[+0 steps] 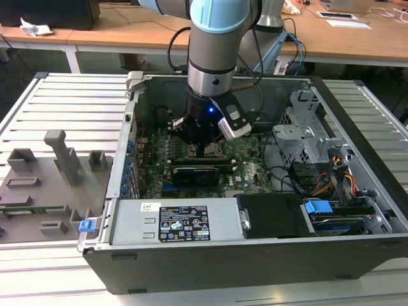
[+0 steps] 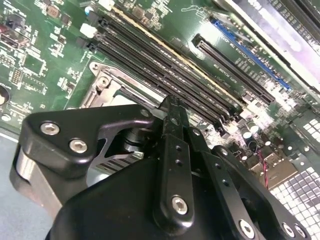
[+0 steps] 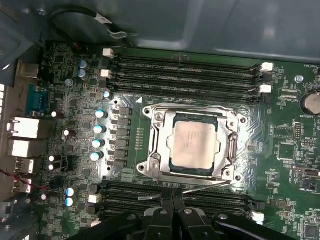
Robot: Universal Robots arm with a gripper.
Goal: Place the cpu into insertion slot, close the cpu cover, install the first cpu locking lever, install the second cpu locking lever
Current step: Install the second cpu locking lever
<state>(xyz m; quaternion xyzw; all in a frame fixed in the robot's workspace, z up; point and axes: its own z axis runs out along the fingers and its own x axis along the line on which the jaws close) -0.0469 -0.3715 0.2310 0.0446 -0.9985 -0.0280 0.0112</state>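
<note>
Black gripper (image 3: 172, 212) fingers pressed together, holding nothing, just beside the socket (image 3: 192, 145); the chip (image 3: 192, 144) sits inside under the metal cover (image 3: 155, 145), levers partly hidden.

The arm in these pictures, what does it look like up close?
The arm is a thick silver-grey tube with a light blue cap at the joint. Black cables loop off it. Lower down it turns black, with a small blue light and a silver-and-black camera block on its side. In both wrist views the gripper is matt black, made of bolted links with silver screw heads.
</note>
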